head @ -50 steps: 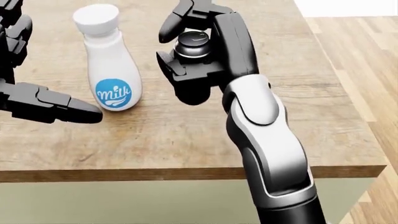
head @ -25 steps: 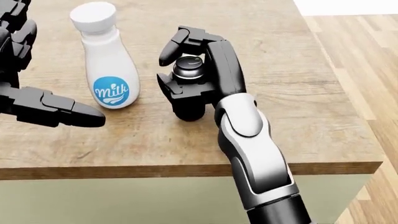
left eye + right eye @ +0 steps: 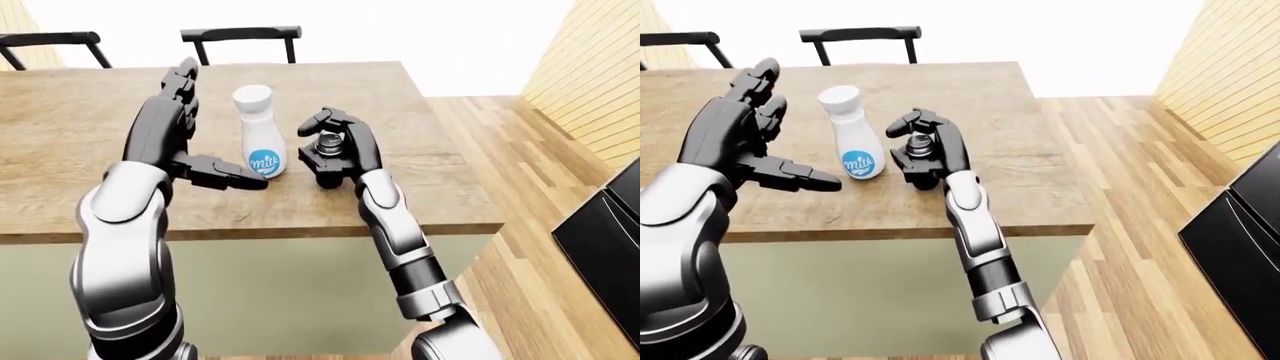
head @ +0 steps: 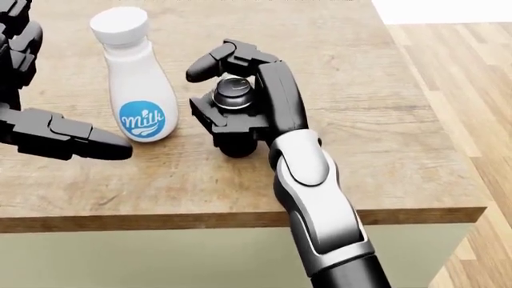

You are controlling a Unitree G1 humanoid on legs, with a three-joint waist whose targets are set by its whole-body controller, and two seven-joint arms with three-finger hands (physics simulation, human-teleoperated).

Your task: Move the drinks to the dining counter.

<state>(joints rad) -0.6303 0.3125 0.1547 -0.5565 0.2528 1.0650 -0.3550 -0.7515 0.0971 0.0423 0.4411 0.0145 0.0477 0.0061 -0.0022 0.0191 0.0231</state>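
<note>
A white milk bottle [image 4: 137, 84] with a blue label stands upright on the wooden counter [image 4: 360, 126]. Just right of it stands a dark bottle [image 4: 233, 114] with a grey cap. My right hand [image 4: 228, 96] is shut on the dark bottle, whose base rests on the wood. Left of the milk bottle, my left hand [image 4: 32, 96] is open, its thumb pointing toward the bottle's base without touching it. The left-eye view shows the same layout, with the left hand [image 3: 190, 127] spread beside the milk bottle [image 3: 259, 141].
The counter's near edge [image 4: 240, 219] runs across the bottom of the head view, its right edge [image 3: 460, 150] drops to wooden floor. Two black chairs [image 3: 242, 36] stand at the counter's top side. A dark appliance [image 3: 605, 240] sits at the right.
My right hand with the dark bottle has come down onto the counter and shifted slightly left toward the milk bottle. The left hand stays open beside the milk bottle.
</note>
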